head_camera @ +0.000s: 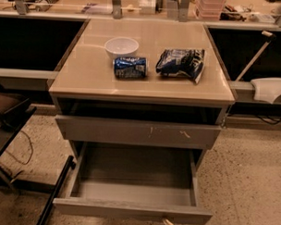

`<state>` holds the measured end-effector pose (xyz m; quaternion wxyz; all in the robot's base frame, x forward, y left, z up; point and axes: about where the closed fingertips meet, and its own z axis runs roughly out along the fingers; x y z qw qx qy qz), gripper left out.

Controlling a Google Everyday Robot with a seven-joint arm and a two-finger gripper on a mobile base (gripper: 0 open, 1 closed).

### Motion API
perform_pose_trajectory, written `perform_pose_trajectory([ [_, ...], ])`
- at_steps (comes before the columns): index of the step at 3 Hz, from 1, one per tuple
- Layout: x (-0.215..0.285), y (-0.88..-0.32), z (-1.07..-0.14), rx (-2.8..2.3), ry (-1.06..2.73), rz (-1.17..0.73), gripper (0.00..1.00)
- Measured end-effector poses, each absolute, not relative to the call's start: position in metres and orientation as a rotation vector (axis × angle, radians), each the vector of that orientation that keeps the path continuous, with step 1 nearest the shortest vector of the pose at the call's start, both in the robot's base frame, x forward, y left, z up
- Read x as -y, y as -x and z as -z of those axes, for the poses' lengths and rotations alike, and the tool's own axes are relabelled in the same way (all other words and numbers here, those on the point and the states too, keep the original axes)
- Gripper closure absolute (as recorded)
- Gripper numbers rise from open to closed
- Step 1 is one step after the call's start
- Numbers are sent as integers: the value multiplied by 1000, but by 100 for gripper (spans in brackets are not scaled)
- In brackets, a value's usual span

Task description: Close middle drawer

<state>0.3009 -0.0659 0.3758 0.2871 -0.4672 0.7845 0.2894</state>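
Observation:
The middle drawer [128,210] stands pulled far out at the bottom of the cabinet. Its plain grey front faces me and its grey box interior [133,174] holds nothing. Above it sits the grey drawer front with pale scratch marks [137,132], slightly out, with a dark gap over it. My gripper [168,224] only shows as a pale tip at the bottom edge of the camera view, just in front of the middle drawer's front, right of its centre. Most of the rest of the arm is out of view.
On the beige cabinet top [86,82] stand a white bowl [121,45], a blue can on its side [129,67] and a dark chip bag [181,62]. A black frame [6,114] and black bar [54,194] stand left. A white object [271,89] is at right.

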Motion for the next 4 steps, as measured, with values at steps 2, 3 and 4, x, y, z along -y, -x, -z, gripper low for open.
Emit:
perform_pose_trajectory([
  [2, 52, -370, -381, -2099, 1204, -722, 0],
  [3, 52, -369, -381, -2099, 1204, -722, 0],
  [4, 36, -423, -400, -2115, 1181, -659, 0],
])
